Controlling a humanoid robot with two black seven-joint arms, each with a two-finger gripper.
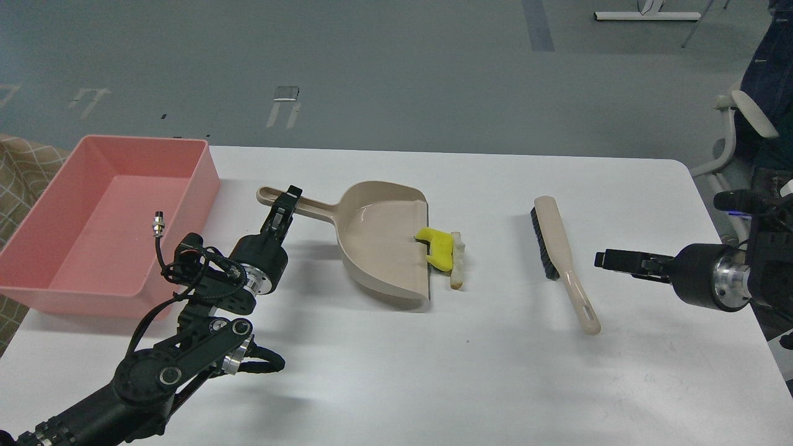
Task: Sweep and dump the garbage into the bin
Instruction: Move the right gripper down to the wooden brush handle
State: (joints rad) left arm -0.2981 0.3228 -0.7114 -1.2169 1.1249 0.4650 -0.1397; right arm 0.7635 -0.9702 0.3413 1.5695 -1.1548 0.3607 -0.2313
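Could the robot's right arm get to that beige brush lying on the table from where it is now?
Probably yes. The right gripper hovers just right of the brush, pointing towards it, with only bare white table between them. The dustpan and scraps lie on the brush's far side, out of the way.

The left gripper point(289, 199) hides part of the dustpan handle point(316, 210). The right gripper point(602, 258) is too dark to tell apart its fingers. The office chair point(746, 133) is cut off at the right edge.
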